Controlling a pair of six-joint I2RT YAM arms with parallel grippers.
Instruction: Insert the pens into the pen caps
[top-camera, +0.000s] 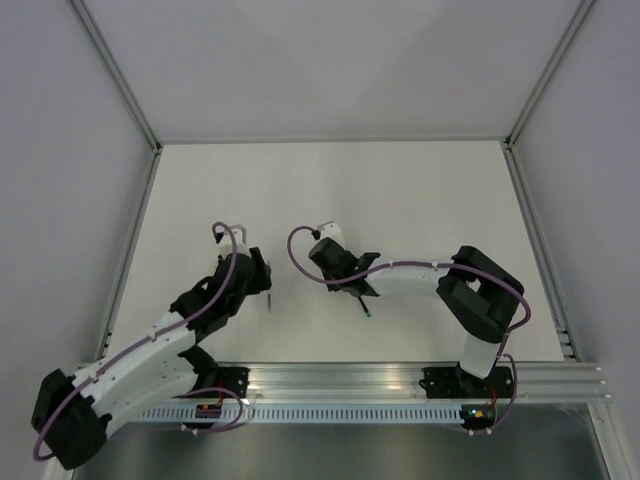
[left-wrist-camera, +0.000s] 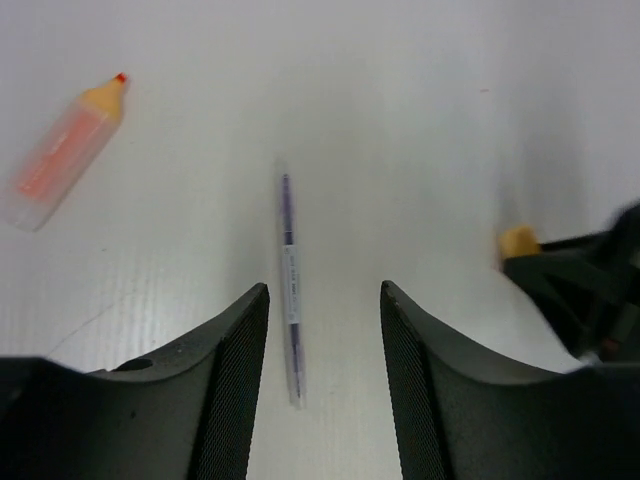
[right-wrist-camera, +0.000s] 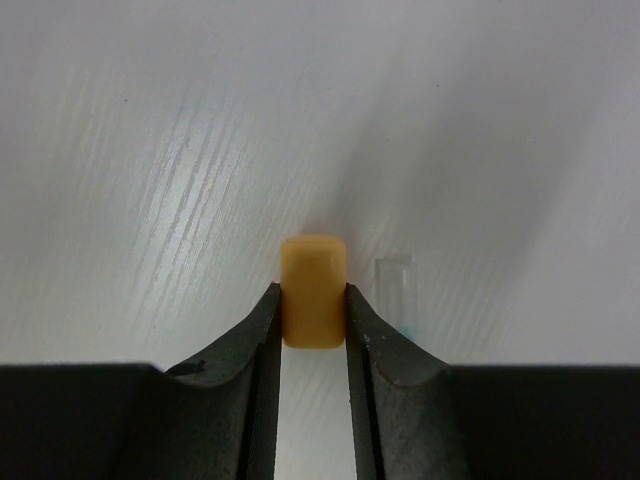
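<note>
My right gripper (right-wrist-camera: 312, 292) is shut on the bright orange pen cap (right-wrist-camera: 313, 265) and holds it just above the table. A pale clear cap (right-wrist-camera: 396, 284) lies just right of it. My left gripper (left-wrist-camera: 325, 292) is open and well above the table. The thin grey-silver pen (left-wrist-camera: 290, 285) lies between its fingers, closer to the left finger (left-wrist-camera: 235, 350). An orange-ended pen (left-wrist-camera: 65, 150) lies far left. The held orange cap (left-wrist-camera: 519, 241) shows at the right. In the top view, a dark pen with a green end (top-camera: 364, 304) lies below my right gripper (top-camera: 338, 272).
The white table (top-camera: 330, 190) is walled at the left, the back and the right. The aluminium rail (top-camera: 400, 385) with the arm bases runs along the near edge. The two grippers are close together near the table's middle front.
</note>
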